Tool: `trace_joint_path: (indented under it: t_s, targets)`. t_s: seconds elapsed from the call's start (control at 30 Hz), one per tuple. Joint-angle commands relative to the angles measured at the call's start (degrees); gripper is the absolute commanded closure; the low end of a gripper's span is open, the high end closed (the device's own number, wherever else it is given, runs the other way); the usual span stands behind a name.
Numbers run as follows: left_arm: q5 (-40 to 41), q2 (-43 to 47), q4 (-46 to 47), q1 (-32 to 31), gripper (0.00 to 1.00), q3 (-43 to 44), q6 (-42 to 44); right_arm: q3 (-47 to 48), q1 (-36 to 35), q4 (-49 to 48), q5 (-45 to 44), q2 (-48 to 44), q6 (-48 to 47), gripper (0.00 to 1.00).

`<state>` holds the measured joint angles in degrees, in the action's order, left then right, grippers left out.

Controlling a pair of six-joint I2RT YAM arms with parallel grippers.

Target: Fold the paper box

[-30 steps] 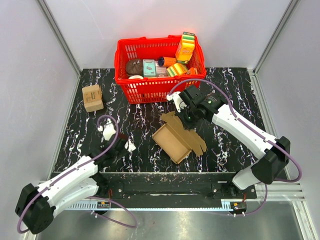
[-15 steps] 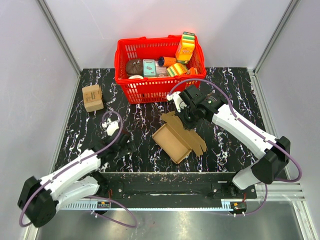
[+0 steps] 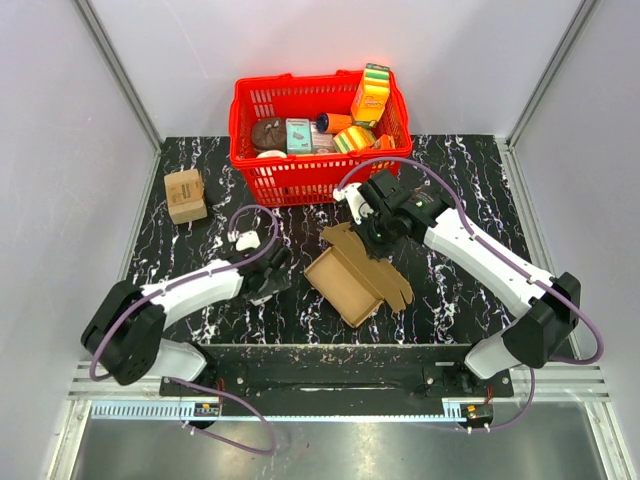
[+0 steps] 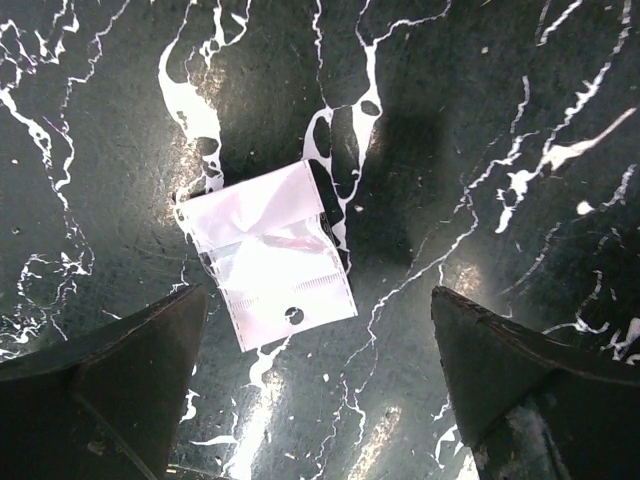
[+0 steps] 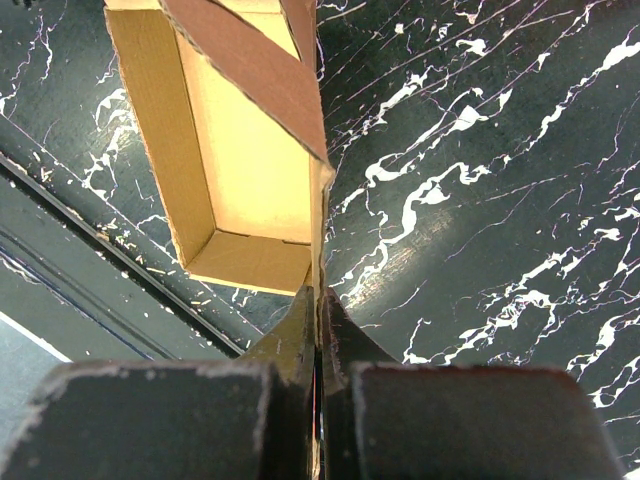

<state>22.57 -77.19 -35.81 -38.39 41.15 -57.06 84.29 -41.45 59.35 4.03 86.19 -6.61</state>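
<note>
Since a second ago the left gripper has swung in from the near left part of the table toward the middle, and its fingers, then closed, now stand spread wide. The right gripper and the paper box have not shifted. The box lies open and half formed in the middle of the table, to the right of the left fingers and apart from them; its far flap runs up into the right fingers. The left wrist view adds what the overhead camera cannot show, since the gripper covers it there: a small white packet lies flat on the marble just ahead of the open gap, between the two dark fingers and touching neither. The right wrist view shows the grip closely: the fingers are pressed together on the thin edge of a cardboard wall, pinching it upright, with the box's open inside lying to the left of them and bare table to the right.
</note>
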Motion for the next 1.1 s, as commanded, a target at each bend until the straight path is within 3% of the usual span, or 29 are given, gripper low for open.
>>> trace_joint_path:
  t_s: [0.0,0.47,1.07]
  targets:
    - [2.3,-3.23,-0.3,0.16,0.01,2.1,-4.28,0.17,0.49,-2.14,0.36,-0.94,0.19,1.0]
    - [2.83,-4.1,1.79,4.29,0.01,-2.03,-4.73,0.52,0.49,-2.22,0.98,-2.17,0.28,1.0]
    - [3.97,-7.71,4.44,4.2,0.33,-1.77,-2.01,0.26,0.41,-1.43,0.19,-1.55,0.28,1.0]
